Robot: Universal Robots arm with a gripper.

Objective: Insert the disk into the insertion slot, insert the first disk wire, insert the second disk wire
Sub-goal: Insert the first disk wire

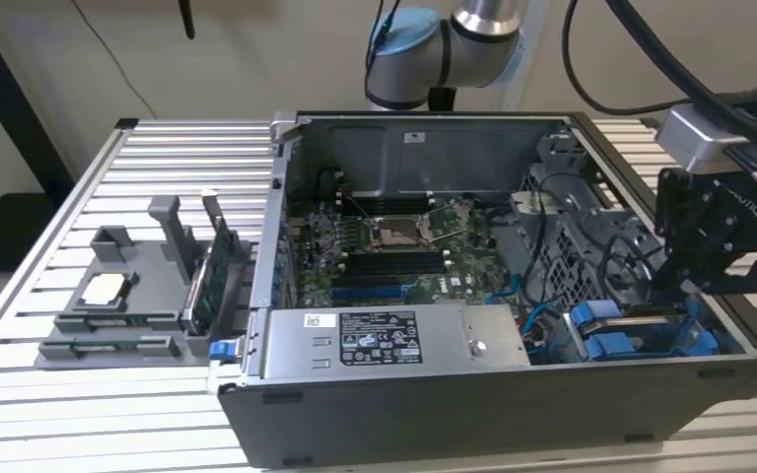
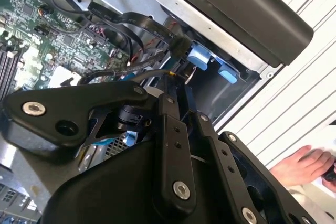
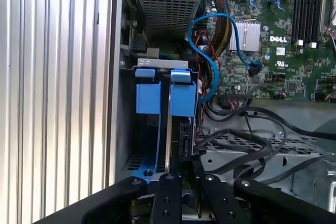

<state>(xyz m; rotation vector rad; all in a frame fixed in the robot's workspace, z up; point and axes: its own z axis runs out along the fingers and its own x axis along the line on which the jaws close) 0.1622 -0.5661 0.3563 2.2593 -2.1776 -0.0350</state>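
Gripper (image 3: pixel 185 164) just beside the inserted disk (image 3: pixel 183 98).

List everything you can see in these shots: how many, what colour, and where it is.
table: one, silver, slatted, under everything
case: one, dark grey, open, on the table
motherboard: one, green, inside the case
power supply: one, silver, inside the case along its near side in the exterior view
drive cage: one, dark grey, at the case's end on the exterior view's right
disk: one, blue-fronted, seated in the cage
other carrier: one, blue, beside the disk
cables: several, black and one blue, between motherboard and cage
holder tray: one, grey, on the exterior view's left of the case
hand: one, a person's, over the table beside the case
arm: one, silver and blue, behind the case
gripper: one, black, over the disk
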